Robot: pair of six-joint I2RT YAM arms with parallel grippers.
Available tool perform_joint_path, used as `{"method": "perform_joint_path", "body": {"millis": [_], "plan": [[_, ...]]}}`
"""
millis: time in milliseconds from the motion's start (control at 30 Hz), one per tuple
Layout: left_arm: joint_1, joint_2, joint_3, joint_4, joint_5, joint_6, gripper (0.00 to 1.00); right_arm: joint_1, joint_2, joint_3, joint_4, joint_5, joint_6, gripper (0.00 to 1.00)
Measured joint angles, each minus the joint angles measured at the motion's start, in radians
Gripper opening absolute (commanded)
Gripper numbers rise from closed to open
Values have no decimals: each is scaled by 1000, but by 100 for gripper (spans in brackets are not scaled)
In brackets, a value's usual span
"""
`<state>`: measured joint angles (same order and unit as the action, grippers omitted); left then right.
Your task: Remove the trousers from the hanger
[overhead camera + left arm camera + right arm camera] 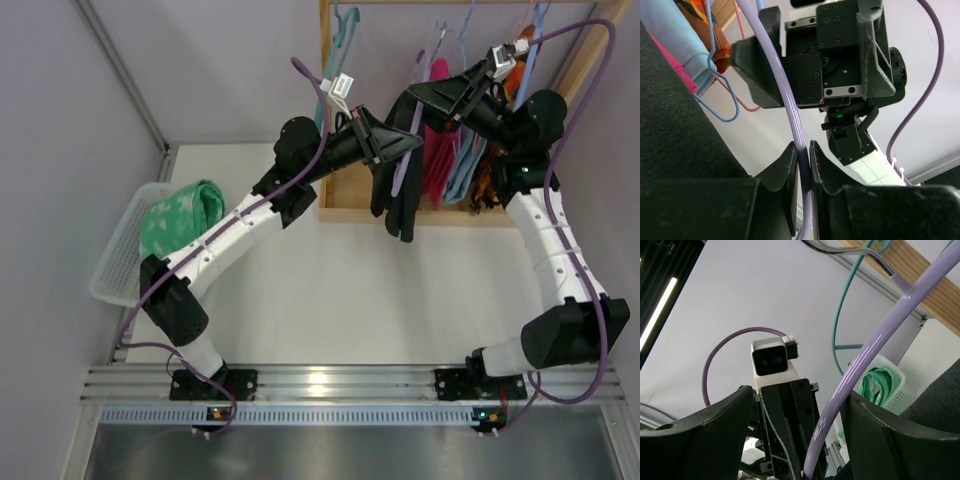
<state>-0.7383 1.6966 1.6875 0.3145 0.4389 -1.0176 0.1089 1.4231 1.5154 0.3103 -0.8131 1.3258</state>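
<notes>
Left pincer (802, 152) is nipped narrow on the lilac hanger (785, 90), holding it up over the surface (350, 300) just past 12 o'clock, seen from between the arm bases. The black trousers (397, 200) hang draped from that hanger, by the lower edge of the wooden rack (340, 213). Right pincer (799, 395) stands wide, a jaw on either side of the same lilac rod, which runs close to one finger with no clamp showing.

Done, as I judge it: the mint-green trousers (180, 215) lie in the white basket (115, 265) at 10 o'clock. Left to do: slip the black pair off its hanger, then the pink trousers (437, 160), light blue trousers (465, 165) and orange trousers (487, 180), all on hangers in the rack at 1 o'clock. Roughly a fifth through
</notes>
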Motion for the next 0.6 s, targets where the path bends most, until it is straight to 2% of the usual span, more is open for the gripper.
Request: {"method": "perform_joint_path", "body": {"millis": [167,267,300,333,400,533,600], "plan": [[-12,-29,-36,0,8,3,0,41,11,-10,5,6,13,53],[-15,-55,-77,24,6,15,0,50,17,-11,0,4,18,27],[-17,-64,-89,33,6,24,0,54,21,-11,3,4,20,9],[-18,-72,-100,40,6,31,1,56,23,-11,2,3,19,2],[-18,-84,-113,26,6,76,6,62,24,-12,-2,-3,72,0],[-18,-104,-126,5,2,180,8,68,24,-12,4,-15,82,0],[-17,-134,-149,-8,-6,229,16,76,24,-12,6,-28,86,0]]}}
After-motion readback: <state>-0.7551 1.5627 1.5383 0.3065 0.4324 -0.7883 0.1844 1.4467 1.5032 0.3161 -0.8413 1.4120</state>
